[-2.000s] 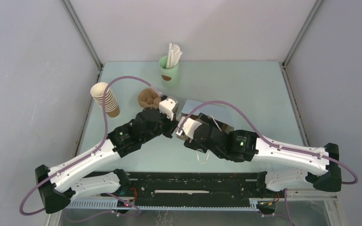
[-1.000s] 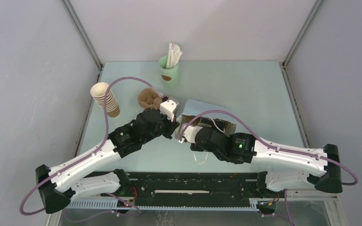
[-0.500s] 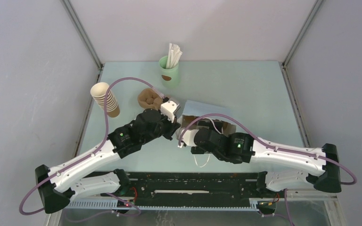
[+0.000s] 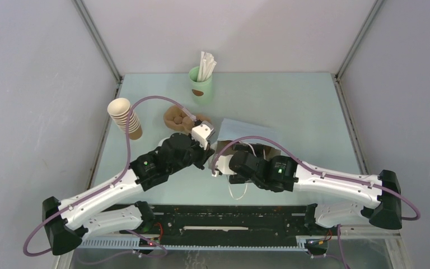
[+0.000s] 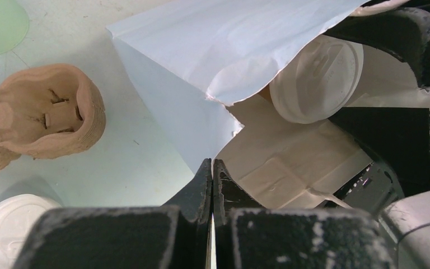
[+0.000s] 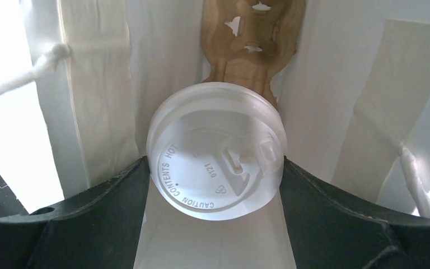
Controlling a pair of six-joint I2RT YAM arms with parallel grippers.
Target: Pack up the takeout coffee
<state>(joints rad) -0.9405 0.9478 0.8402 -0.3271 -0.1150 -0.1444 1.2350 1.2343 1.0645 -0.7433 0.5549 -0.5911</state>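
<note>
White paper bag (image 5: 201,45) holds the takeout coffee (image 6: 217,151) and a brown carrier (image 6: 252,45).

A robotics lab cell: grey panel walls (image 4: 28,84), metal frame posts (image 4: 97,39), robot arms (image 4: 106,188) bolted to a table (image 4: 297,101).

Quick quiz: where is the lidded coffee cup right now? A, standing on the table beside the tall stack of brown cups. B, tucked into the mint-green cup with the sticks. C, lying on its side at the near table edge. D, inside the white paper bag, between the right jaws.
D: in the right wrist view the coffee cup, lid on, sits between the right jaws, with the walls of the white paper bag all round it.
</note>
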